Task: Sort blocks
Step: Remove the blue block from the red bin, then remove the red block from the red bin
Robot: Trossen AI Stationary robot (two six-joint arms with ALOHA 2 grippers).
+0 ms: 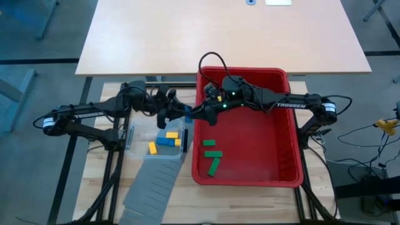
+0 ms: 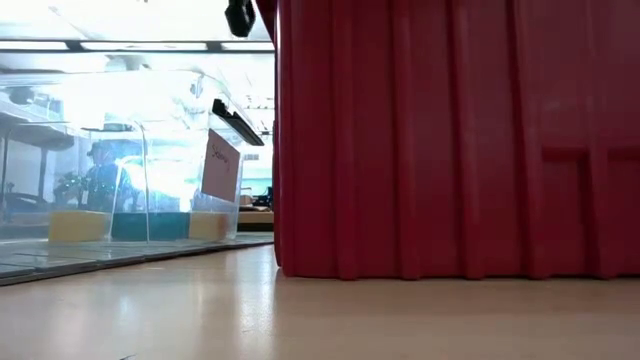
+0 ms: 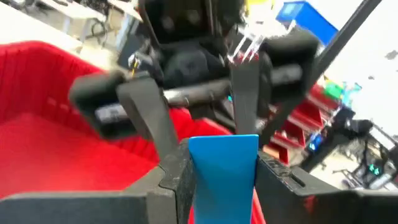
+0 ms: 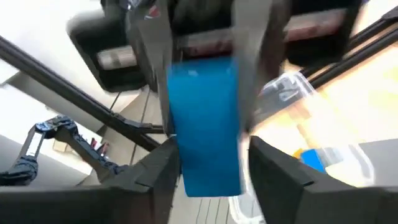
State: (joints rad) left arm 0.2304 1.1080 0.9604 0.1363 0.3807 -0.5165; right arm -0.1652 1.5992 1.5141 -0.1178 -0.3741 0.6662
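A blue block point(image 1: 187, 111) hangs in the air over the left rim of the red bin point(image 1: 290, 134), between my two grippers. My left gripper point(image 1: 178, 114) comes from the table's left and is shut on it. My right gripper point(image 1: 197, 112) comes from the right; its fingers point(image 4: 273, 177) stand on either side of the block's other end point(image 4: 208, 174), with a narrow gap showing on one side. Green blocks point(image 1: 212, 156) lie on the bin floor. Yellow and blue blocks point(image 1: 167, 140) lie in the clear tub point(image 1: 139, 145). My left gripper pinches the blue block by two opposite sides point(image 3: 198, 177) between its two fingers point(image 3: 177, 180), at the end of the block toward the table's left. The fingers come level from the left. The block is lifted clear, sticking out toward my right gripper.
A grey slotted panel point(image 1: 153, 184) lies in front of the tub toward the near edge. In the low view the bin's wall point(image 2: 450, 140) fills the right side, and the tub point(image 2: 150, 190) stands left of it. A light tabletop point(image 1: 219, 37) lies beyond.
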